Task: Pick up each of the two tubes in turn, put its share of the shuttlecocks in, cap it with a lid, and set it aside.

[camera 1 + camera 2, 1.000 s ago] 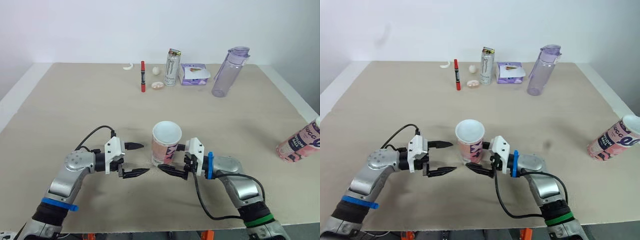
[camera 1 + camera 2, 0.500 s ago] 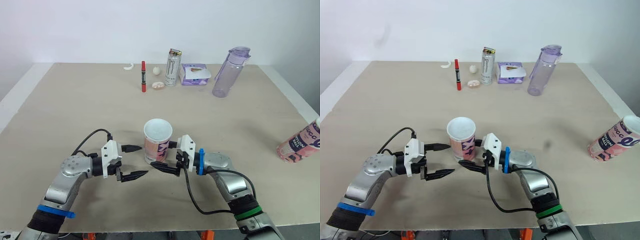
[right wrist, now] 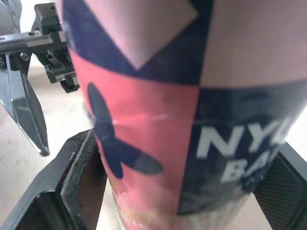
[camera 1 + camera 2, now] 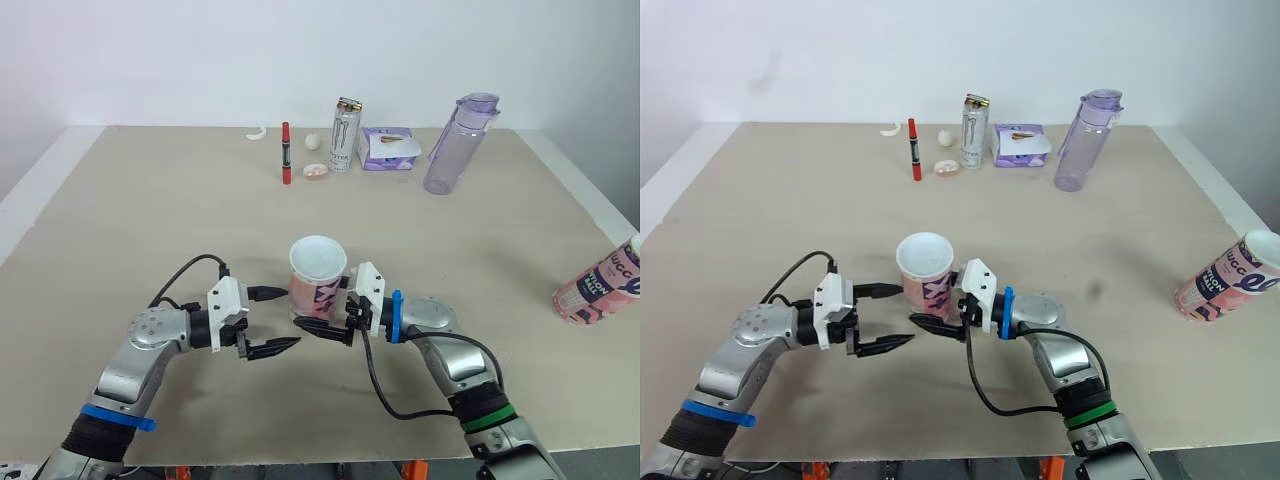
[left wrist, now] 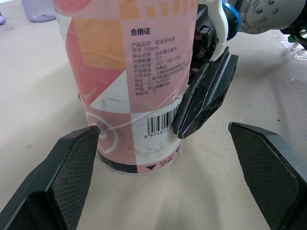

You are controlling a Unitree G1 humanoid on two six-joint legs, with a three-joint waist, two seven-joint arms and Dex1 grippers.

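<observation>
My left gripper (image 4: 907, 314) is spread open just left of the pink tube (image 4: 318, 272). The tube stands upright mid-table (image 4: 150, 220), and my right gripper (image 4: 322, 312) is clamped round its base. Label reads 合格证 over a barcode, "NYL" on the other side. Along the back: red marker (image 4: 285, 152), can (image 4: 345, 135), tissue pack (image 4: 388, 148), purple bottle (image 4: 450, 143). The second tube (image 4: 600, 282) stands upright far right.

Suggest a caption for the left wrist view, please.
Open left claw faces upright pink cardboard tube gripped by right claw.
</observation>
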